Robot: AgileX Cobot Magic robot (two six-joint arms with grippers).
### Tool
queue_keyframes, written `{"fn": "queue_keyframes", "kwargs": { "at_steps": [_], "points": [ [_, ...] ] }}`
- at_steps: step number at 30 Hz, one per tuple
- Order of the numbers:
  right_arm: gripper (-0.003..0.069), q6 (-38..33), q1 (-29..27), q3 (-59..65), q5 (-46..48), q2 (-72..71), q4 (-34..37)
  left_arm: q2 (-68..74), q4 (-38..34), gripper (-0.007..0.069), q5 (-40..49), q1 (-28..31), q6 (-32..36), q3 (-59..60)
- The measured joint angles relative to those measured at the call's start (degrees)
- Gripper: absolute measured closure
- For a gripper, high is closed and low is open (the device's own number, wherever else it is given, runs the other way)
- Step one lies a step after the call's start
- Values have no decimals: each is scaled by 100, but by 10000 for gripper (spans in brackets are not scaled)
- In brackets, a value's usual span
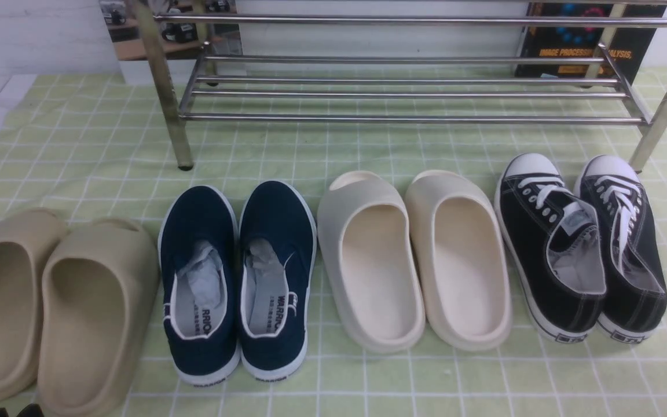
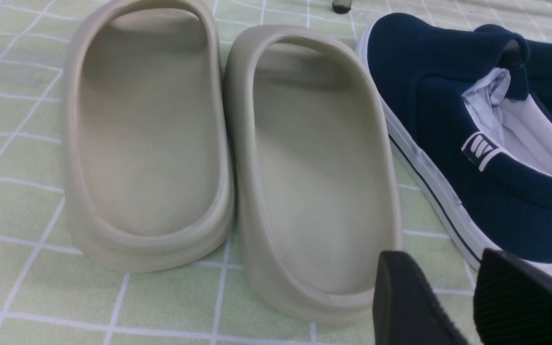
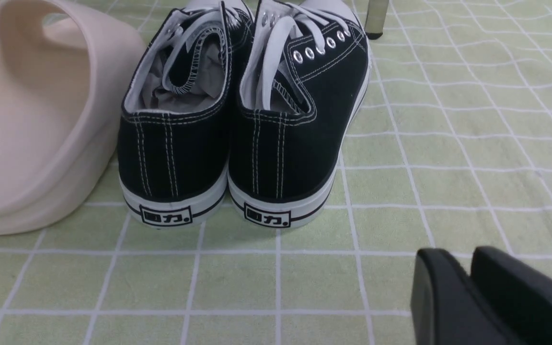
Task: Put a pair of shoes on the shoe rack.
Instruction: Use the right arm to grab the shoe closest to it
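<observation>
The pair of shoes, two black canvas sneakers [image 1: 548, 249] [image 1: 629, 243] with white laces and toe caps, stands side by side at the right on the green checked cloth, toes toward the shoe rack [image 1: 409, 119]. The steel-tube rack spans the back, and its shelves hold nothing. In the right wrist view the sneakers' heels [image 3: 175, 148] [image 3: 285, 143] face me. My right gripper [image 3: 458, 261] is partly open and empty, behind the heels and off to their outer side. My left gripper [image 2: 443, 268] is open and empty, low behind a tan slide and a navy shoe. Its tips [image 1: 15, 411] just show in the front view.
From left to right, a pair of tan slides [image 1: 50, 307], navy slip-ons [image 1: 241, 278] and cream slides [image 1: 414, 260] stand in one row with the sneakers. Rack legs [image 1: 180, 145] [image 1: 652, 139] stand just beyond the row. A dark poster [image 1: 576, 40] leans behind the rack.
</observation>
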Motion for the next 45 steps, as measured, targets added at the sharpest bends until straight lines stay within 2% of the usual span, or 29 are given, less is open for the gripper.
{"fn": "queue_keyframes", "kwargs": {
  "at_steps": [14, 19, 22, 27, 32, 34, 37, 38, 41, 42, 43, 45],
  "points": [
    [514, 0, 0, 0, -14, 0, 0, 0, 0, 386, 0, 0, 0, 0],
    [508, 0, 0, 51, -404, 0, 0, 0, 0, 386, 0, 0, 0, 0],
    [505, 0, 0, 57, -866, 0, -13, 0, 0, 386, 0, 0, 0, 0],
    [497, 63, 0, 57, -2595, 0, -27, 0, 0, 386, 0, 0, 0, 0],
    [493, 1309, 0, 57, -4480, 0, -27, 0, 0, 386, 0, 0, 0, 0],
    [496, 1596, 0, -4, -5162, 22, -27, 0, 0, 386, 0, 0, 0, 0],
    [524, 1662, 0, -393, -5224, 214, -65, 0, 0, 386, 0, 0, 0, 0],
    [580, 1618, 0, -1050, -4896, 530, -168, 0, 0, 386, 0, 0, 0, 0],
    [658, 1339, 0, -2317, -3967, 1430, -382, 0, 0, 386, 0, 0, 0, 0],
    [661, 1213, 0, -2836, -3489, 1791, -483, 0, 0, 386, 0, 0, 0, 0],
    [661, 1197, 0, -2836, -3489, 1865, -497, 0, 0, 386, 0, 0, 0, 0],
    [659, 1084, 0, -3750, -2396, 2877, -627, 0, 0, 386, 0, 0, 0, 0]
  ]
}}
